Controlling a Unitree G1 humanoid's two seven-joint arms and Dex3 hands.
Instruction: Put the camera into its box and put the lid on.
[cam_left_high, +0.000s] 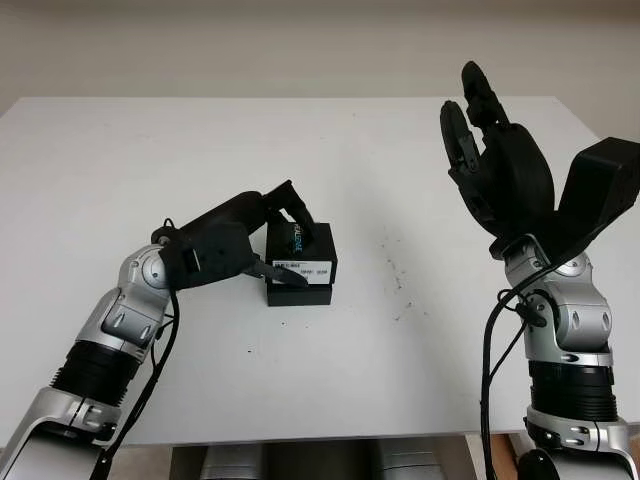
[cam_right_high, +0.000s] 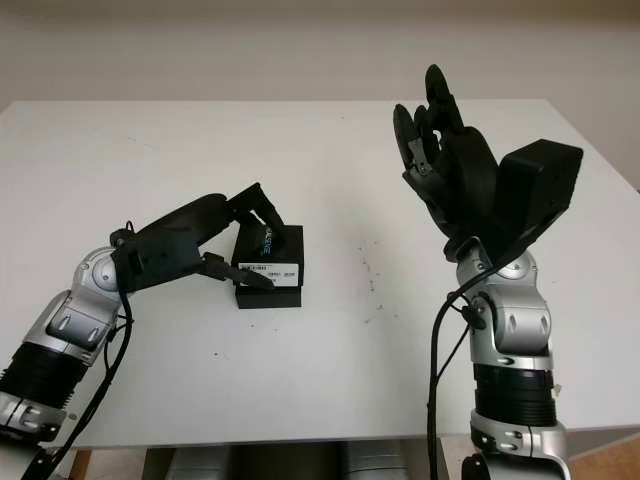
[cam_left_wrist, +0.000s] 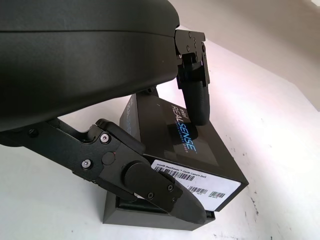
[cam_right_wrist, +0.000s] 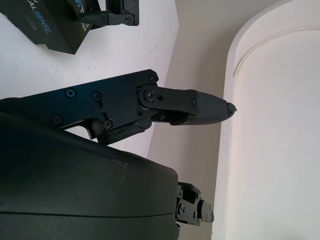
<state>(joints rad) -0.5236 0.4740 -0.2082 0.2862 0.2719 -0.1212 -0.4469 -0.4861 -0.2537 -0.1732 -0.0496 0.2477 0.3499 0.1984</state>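
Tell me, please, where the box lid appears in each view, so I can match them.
Left eye: lid centre, askew on the base, left hand gripping it.
Right eye: lid left of centre.
Left wrist: lid mid-frame, between the fingers.
Right wrist: lid in a corner.
Shared landmark: its REALSENSE lettering.

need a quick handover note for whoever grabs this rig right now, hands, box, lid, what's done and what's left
Left hand: fingers closed around the lid, one on top, one at the labelled front.
Right hand: open, raised above the table's right side, holding nothing.
Box base: mid-table, lid on it but tilted and offset, not fully seated.
Camera: cannot be seen; presumably inside the box, unconfirmed.
Left to do: square the lid, press it down flush, release.
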